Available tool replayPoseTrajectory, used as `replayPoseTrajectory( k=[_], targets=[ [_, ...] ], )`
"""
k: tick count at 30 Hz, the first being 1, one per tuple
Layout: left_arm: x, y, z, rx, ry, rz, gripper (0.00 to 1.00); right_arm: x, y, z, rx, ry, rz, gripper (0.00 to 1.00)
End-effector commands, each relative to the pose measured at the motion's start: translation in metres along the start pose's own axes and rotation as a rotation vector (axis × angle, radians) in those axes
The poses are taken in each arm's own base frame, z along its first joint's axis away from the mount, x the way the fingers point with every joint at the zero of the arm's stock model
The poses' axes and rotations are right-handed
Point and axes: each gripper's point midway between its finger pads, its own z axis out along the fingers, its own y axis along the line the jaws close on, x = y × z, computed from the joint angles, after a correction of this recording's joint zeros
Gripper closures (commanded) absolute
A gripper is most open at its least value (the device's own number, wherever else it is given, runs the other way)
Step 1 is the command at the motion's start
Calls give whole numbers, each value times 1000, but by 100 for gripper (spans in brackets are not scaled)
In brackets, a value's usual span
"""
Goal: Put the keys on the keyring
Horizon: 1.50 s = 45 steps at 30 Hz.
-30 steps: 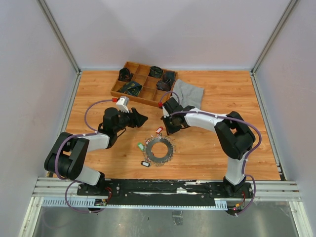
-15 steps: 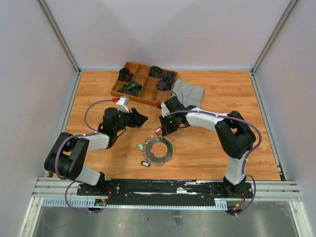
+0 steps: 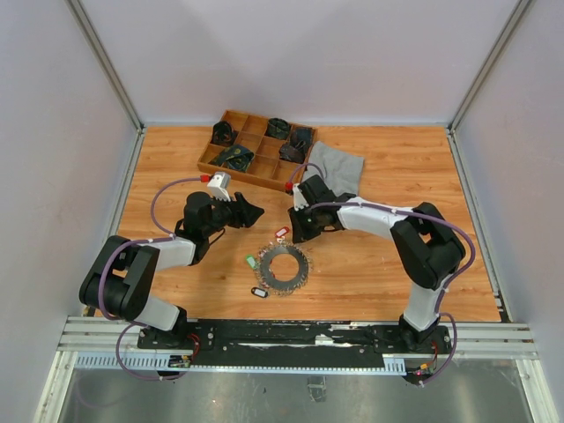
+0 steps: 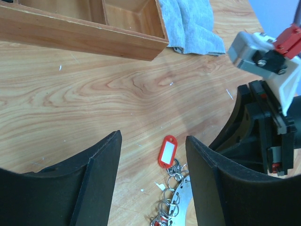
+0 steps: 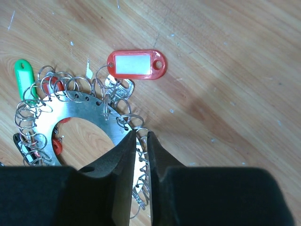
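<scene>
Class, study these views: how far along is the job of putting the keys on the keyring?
Done, apparently: the red-tagged key and green-tagged key look linked to the keyring by small rings. In hand: the right pincer sits nearly closed at the ring's edge; its grip is unclear. The left pincer hovers open. Left: the dark-tagged key may need attaching.

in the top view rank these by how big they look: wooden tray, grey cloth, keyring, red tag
1. wooden tray
2. grey cloth and keyring: they look about alike, too close to rank
3. red tag
</scene>
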Motion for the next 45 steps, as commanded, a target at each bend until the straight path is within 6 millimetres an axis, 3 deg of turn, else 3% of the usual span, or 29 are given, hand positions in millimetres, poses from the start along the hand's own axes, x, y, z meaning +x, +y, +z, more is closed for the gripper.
replayPoseTrajectory(
  k=[1,5,9,15,27,37,45],
  targets=[
    [-6,-1,1,16,-24,12,38,-21,-7,-16,48,-110,-11,81],
    [-7,-1,1,17,-25,13,38,-17,-20,-23,124,-108,-4,78],
    [-7,-1,1,16,-24,13,38,0,-34,-27,206,-54,11,76],
    [-6,-1,2,17,-20,11,38,17,-46,-28,273,4,31,83],
    [-7,-1,2,17,-22,12,38,13,-22,-7,110,30,18,84],
    [-7,-1,2,15,-22,12,38,-2,1,-7,-17,-32,-10,81],
    [-6,0,2,14,-21,11,38,-5,3,-8,-29,-47,-15,79]
  ],
)
